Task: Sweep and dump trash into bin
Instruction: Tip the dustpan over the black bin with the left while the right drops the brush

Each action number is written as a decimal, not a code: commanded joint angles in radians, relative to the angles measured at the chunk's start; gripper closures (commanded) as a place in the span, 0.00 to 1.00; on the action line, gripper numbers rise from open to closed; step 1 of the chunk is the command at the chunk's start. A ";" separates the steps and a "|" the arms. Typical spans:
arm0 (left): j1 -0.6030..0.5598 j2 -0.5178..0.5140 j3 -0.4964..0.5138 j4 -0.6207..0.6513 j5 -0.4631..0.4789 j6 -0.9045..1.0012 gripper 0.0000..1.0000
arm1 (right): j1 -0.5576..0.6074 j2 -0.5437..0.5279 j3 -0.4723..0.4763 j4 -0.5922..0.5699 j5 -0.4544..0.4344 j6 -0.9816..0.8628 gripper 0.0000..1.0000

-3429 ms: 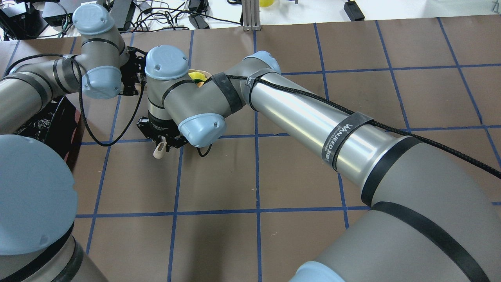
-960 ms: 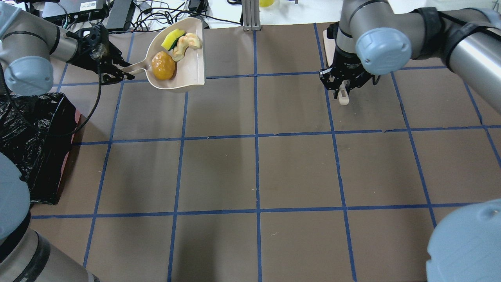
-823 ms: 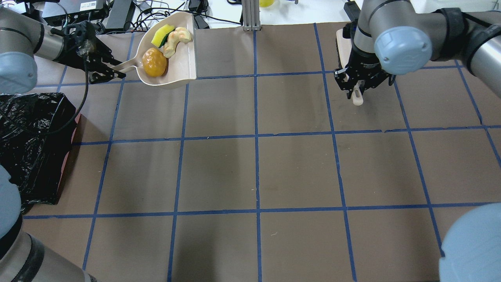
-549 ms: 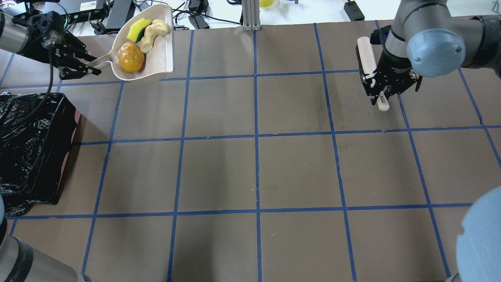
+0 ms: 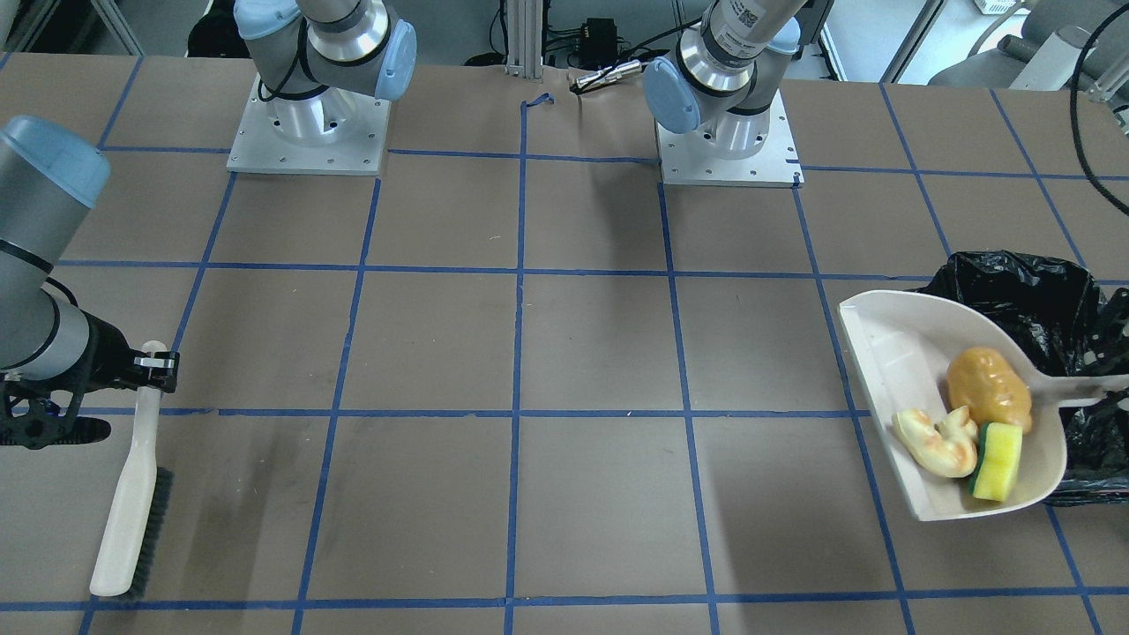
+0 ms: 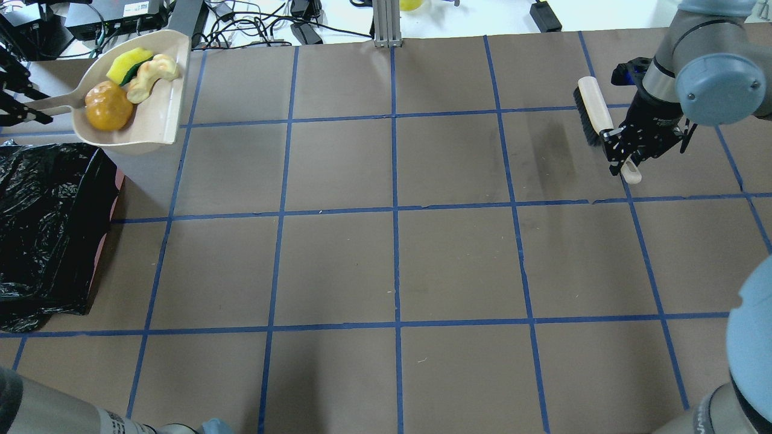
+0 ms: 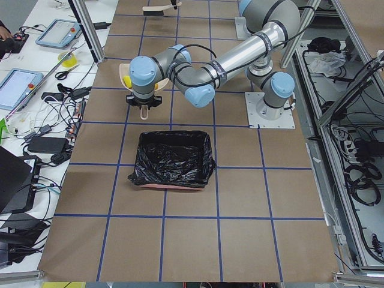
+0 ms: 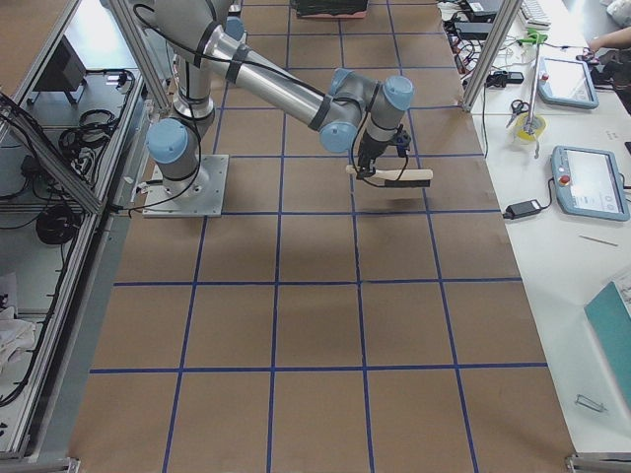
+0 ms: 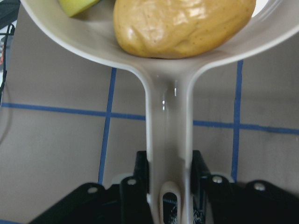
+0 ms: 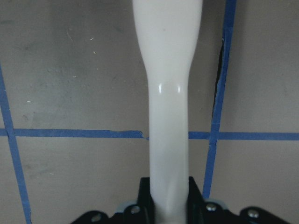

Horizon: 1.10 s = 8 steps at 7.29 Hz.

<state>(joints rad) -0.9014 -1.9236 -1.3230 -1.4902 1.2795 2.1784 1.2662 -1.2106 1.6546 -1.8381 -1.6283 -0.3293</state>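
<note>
Beige dustpan (image 6: pixel 160 114) hangs at the table's ten o'clock in the overhead view, its handle pinched between the closed fingers of the left gripper (image 9: pixel 169 179). It carries the golden-brown lump (image 6: pixel 108 106), with the yellow-green sponge (image 6: pixel 128 58) at the lump's one o'clock and the pale croissant piece (image 6: pixel 151 69) just beside the sponge. The black-lined bin (image 6: pixel 48 223) sits at the pan's seven o'clock; whether the pan overhangs it is unclear. At two o'clock, the right gripper (image 6: pixel 627 150) is clamped on the handle of the brush (image 6: pixel 594 114), which is held off the table.
</note>
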 commanded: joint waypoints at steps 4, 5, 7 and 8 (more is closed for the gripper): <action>0.193 -0.026 0.151 0.013 0.245 0.276 1.00 | -0.051 0.039 0.001 -0.013 -0.007 -0.042 1.00; 0.203 -0.041 0.163 0.031 0.314 0.337 1.00 | -0.053 0.039 0.002 -0.013 -0.008 -0.036 1.00; 0.211 -0.048 0.162 0.129 0.444 0.372 1.00 | -0.054 0.057 0.002 -0.015 -0.010 -0.025 1.00; 0.217 -0.052 0.160 0.174 0.493 0.376 1.00 | -0.054 0.063 0.002 -0.016 -0.010 -0.011 1.00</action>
<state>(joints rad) -0.6921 -1.9702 -1.1632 -1.3688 1.7091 2.5391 1.2128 -1.1577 1.6566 -1.8529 -1.6380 -0.3533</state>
